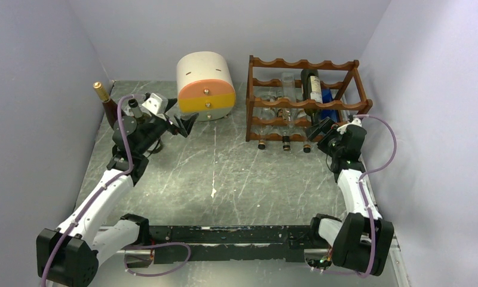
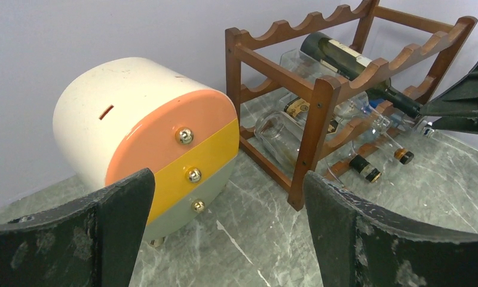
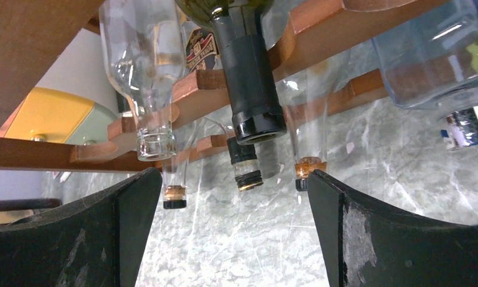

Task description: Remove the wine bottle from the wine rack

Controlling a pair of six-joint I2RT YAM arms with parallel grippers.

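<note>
Between the spread fingers (image 3: 392, 239) of the right gripper (image 3: 230, 179) lies only bare marbled table (image 3: 236, 251). The jaws stand wide apart and clasp nothing. At 12 o'clock from that gap, the wine bottle (image 3: 251, 78) aims its dark capped neck down toward the wrist camera, with its mouth clear of both fingers. It lies in the wine rack (image 3: 320, 42), and the neck pokes out past a front rail. At 11 o'clock a clear bottle (image 3: 144, 72) hangs its open mouth over a lower rail. At 2 o'clock sits a blue-tinted bottle (image 3: 440, 54). Beneath them, the lower bottles (image 3: 248, 173) show three small necks close to the tabletop.

In the top view the right gripper sits at about 5 o'clock of the rack, near its front right post; whether it touches the wood cannot be told. The rack stands at 1 o'clock on the table, close to the back wall. The wine bottle rests in its right half, on an upper tier, with its pale label up and its neck toward the arms.

Well apart from all this, at 10 o'clock on the table, the left gripper (image 2: 227, 179) is also released and empty, with its fingers parted. It faces the cream-and-orange drawer unit (image 2: 135, 119), which stands at 12 o'clock on the table, just beside the rack at the rack's 9 o'clock. Behind the left arm, near the far left corner, a brown bottle (image 1: 109, 109) with a gold top stands upright.
</note>
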